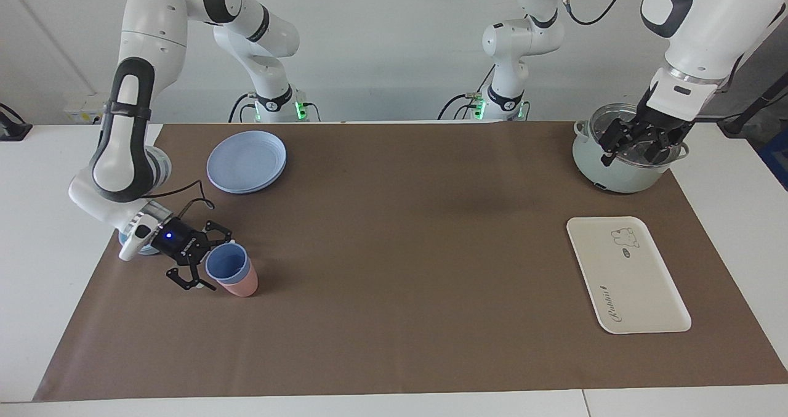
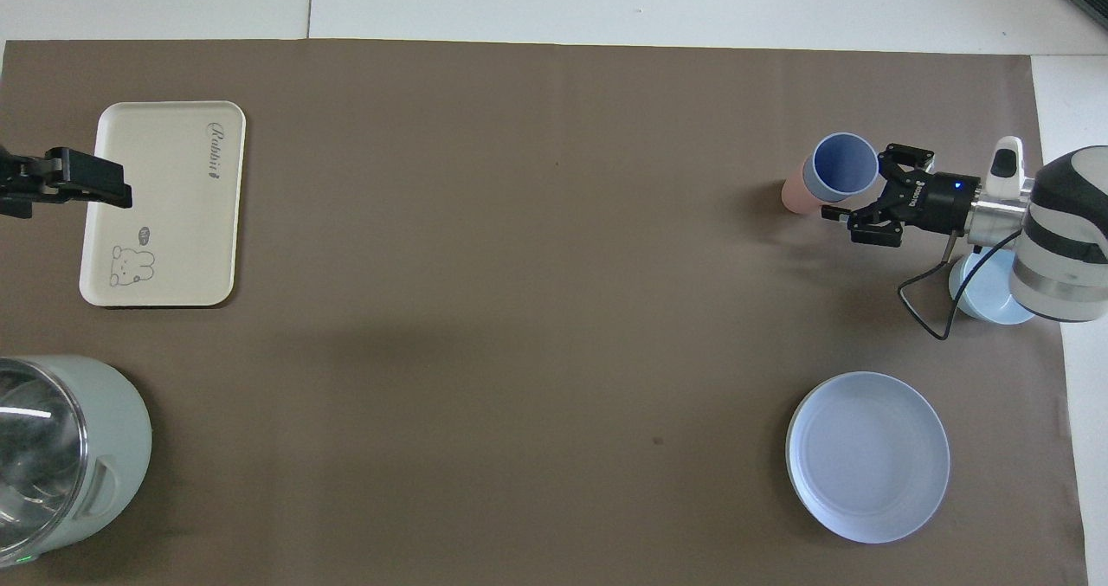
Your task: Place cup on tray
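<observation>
- Bright, even light from above; both views sharp.
- Soft, faint shadows on the brown mat (image 1: 394, 269).
- Glare on the pot (image 2: 52, 456)'s glass lid.

White table (image 1: 24, 269) carries a brown mat (image 1: 400, 251) covering most of it. On the mat, overhead-view clock: cream tray (image 2: 173, 248) at 9–10, pale-green pot (image 2: 112, 447) with glass lid at 8, stacked blue plates (image 2: 868, 456) at 4–5, light-blue bowl (image 2: 982, 300) at 3 by the mat edge. Salmon-pink cup (image 2: 792, 196) at 2–3 stands on the mat with the periwinkle cup (image 2: 838, 166) nested in it.
</observation>
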`<state>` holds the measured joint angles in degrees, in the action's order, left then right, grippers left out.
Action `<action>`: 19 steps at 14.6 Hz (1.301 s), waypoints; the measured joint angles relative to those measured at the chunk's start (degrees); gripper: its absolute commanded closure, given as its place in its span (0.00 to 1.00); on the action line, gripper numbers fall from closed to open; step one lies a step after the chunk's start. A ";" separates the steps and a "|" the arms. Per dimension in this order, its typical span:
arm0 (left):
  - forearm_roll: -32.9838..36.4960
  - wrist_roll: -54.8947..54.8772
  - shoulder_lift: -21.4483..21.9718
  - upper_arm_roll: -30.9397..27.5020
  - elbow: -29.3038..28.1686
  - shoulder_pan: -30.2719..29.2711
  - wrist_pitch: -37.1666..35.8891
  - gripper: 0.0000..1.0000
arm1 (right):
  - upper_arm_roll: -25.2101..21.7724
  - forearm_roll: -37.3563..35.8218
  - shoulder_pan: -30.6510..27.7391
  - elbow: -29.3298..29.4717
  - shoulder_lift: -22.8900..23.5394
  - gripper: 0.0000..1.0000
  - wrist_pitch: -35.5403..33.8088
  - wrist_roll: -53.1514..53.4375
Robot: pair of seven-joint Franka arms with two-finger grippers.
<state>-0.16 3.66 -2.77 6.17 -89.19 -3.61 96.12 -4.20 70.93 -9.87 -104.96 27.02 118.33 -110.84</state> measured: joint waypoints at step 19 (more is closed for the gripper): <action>-0.01 17.21 -0.23 0.40 -4.99 12.16 11.11 0.00 | -0.09 2.65 2.42 -0.41 0.61 1.00 2.30 -2.31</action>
<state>-0.17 20.87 -3.00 6.57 -94.17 8.54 107.23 -4.29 73.57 -7.45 -105.37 27.63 120.62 -113.15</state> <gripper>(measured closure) 0.000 0.159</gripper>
